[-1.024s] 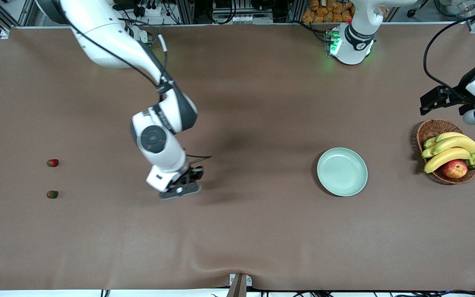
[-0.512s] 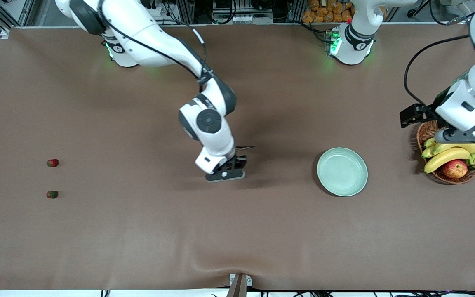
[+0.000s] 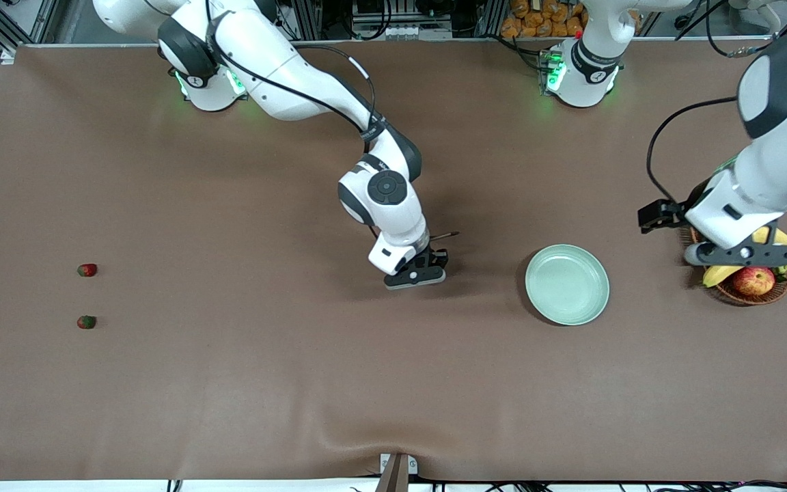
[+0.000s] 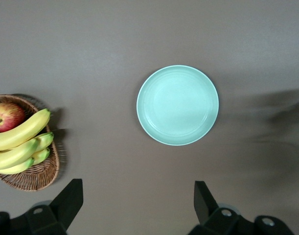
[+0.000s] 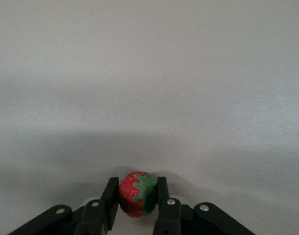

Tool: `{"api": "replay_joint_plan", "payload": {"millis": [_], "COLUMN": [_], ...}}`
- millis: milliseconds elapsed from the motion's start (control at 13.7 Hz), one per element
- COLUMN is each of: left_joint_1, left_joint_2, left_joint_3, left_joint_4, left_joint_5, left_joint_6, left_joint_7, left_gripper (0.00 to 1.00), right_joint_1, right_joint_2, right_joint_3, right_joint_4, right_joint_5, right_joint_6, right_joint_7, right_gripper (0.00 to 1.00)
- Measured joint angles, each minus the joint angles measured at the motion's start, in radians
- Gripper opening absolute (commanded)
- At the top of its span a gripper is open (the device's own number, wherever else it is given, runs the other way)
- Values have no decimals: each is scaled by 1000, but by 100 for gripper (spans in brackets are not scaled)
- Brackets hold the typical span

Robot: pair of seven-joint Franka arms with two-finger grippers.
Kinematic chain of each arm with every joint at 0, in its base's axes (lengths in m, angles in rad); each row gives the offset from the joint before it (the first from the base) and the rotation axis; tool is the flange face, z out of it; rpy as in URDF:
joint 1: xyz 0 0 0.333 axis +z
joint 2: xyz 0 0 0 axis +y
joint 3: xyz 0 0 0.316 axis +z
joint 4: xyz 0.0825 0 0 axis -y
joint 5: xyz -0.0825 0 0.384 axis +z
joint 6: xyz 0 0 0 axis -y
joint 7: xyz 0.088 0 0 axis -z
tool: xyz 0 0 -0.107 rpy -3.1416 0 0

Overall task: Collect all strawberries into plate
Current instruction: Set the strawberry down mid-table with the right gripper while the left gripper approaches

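Right gripper point(image 3: 415, 277) pinching 1 strawberry point(image 5: 137, 193) short of the plate point(image 3: 566, 284) for delivery; left gripper point(image 4: 134, 205) spread, waiting above the table.

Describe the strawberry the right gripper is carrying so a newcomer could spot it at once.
Start at the pale green plate, then look toward the right arm's end of the table to the right gripper above the brown cloth. The strawberry sits pinched between its fingers, unlike the two strawberries lying loose on the table.
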Motion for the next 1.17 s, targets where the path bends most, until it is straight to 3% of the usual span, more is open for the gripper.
{"api": "replay_joint_plan", "payload": {"millis": [146, 585, 805, 1024, 1171], "left_joint_1": [-5, -82, -192, -306, -360], "left_joint_2": [33, 104, 174, 302, 397], "left_joint_3": [-1, -5, -10, -12, -13], "left_joint_4": [-1, -2, -4, -2, 33], "left_joint_5": [0, 0, 0, 0, 0], "left_joint_6": [31, 116, 250, 420, 462], "left_joint_7": [0, -130, -344, -507, -564], "left_gripper": [100, 100, 100, 100, 100], "right_joint_1": [7, 3, -48, -128, -189], "right_joint_2": [22, 21, -51, -139, -182], "right_joint_3": [0, -11, -24, -27, -29], "right_joint_4": [8, 44, 65, 64, 45], "right_joint_5": [0, -1, 0, -1, -1], "right_joint_6": [25, 25, -109, -252, -327], "right_joint_7": [2, 2, 2, -38, -121], "right_gripper": [100, 100, 100, 100, 100]}}
